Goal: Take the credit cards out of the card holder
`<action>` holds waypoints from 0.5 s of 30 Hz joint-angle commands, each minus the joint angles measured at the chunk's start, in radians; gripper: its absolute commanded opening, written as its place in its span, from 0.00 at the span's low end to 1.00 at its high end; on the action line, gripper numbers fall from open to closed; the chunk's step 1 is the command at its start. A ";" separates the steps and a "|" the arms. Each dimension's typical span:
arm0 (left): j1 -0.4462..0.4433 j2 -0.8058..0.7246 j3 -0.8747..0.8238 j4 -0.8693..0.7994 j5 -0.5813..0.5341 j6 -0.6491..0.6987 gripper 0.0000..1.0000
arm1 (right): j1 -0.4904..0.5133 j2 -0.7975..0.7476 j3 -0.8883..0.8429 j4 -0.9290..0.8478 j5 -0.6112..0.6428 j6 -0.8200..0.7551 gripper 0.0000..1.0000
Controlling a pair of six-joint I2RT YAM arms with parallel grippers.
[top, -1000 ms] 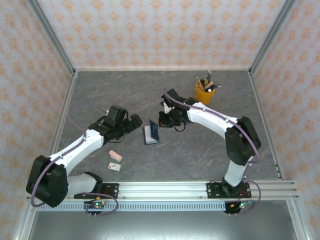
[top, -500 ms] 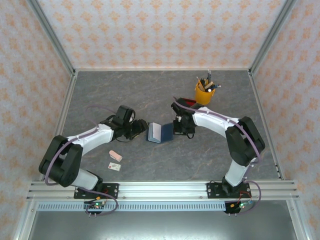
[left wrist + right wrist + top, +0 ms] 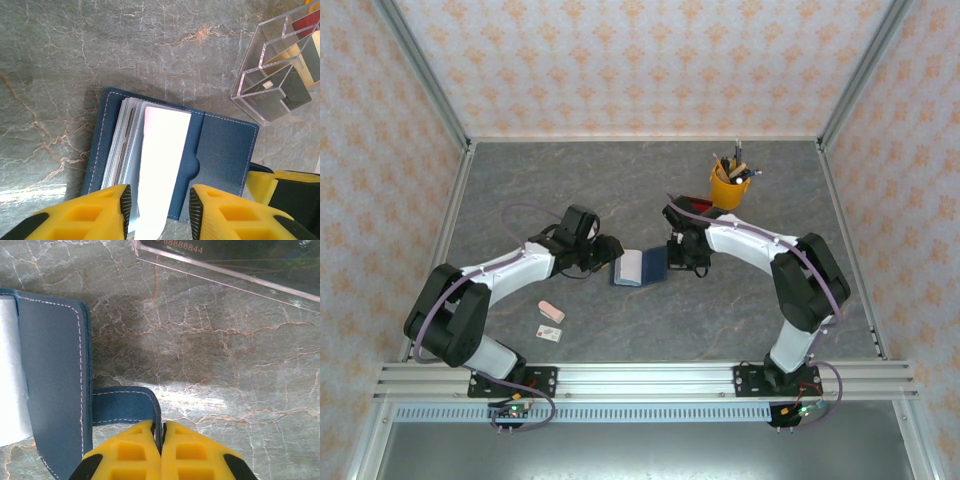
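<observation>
Card holder [image 3: 640,267] has gone from propped half open to lying flat open on the table [image 3: 750,310], and my left gripper [image 3: 607,250] has swung in to the holder's left edge with its jaws narrowed from wide. From the left wrist view the left gripper [image 3: 157,207] sits partway open over the holder's [image 3: 222,150] near edge. A pale shiny sleeve flap [image 3: 162,165] runs between the two yellow fingers [image 3: 100,212], and I can't tell if either finger touches it. Credit cards [image 3: 122,145] show as thin stacked edges in the pockets on the holder's left half, colours not readable. Right gripper [image 3: 676,262] is at the holder's right edge. In the right wrist view the right gripper [image 3: 161,432] is fully closed, pinching the blue strap tab [image 3: 127,405] that sticks out from the holder's [image 3: 55,360] cover. Clear tray [image 3: 270,82] stands just beyond the holder's right corner, not touching it, with red, tan and dark flat pieces inside. Yellow pen cup [image 3: 730,183] stands further beyond the holder on that side. Pink block [image 3: 551,312] and small white card [image 3: 549,334] lie well apart from the holder, near-left of it
</observation>
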State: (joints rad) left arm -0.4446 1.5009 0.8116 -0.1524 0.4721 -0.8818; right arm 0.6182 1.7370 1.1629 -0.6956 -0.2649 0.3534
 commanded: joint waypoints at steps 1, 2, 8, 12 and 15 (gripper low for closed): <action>-0.003 0.032 0.025 -0.012 0.013 0.016 0.39 | -0.006 0.013 0.000 -0.014 0.024 -0.013 0.00; -0.005 0.040 0.026 -0.005 0.023 0.016 0.39 | -0.006 0.015 0.000 -0.014 0.023 -0.012 0.00; -0.019 0.095 0.057 -0.019 0.038 0.029 0.40 | -0.006 0.024 -0.002 -0.011 0.017 -0.011 0.00; -0.032 0.129 0.079 -0.024 0.046 0.036 0.41 | -0.006 0.027 -0.003 -0.011 0.016 -0.011 0.00; -0.040 0.148 0.090 -0.020 0.053 0.044 0.41 | -0.005 0.026 -0.005 -0.011 0.015 -0.011 0.00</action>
State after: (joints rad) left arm -0.4751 1.6360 0.8696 -0.1562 0.5076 -0.8631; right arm 0.6182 1.7535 1.1629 -0.6952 -0.2653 0.3534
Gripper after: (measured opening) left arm 0.413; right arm 0.049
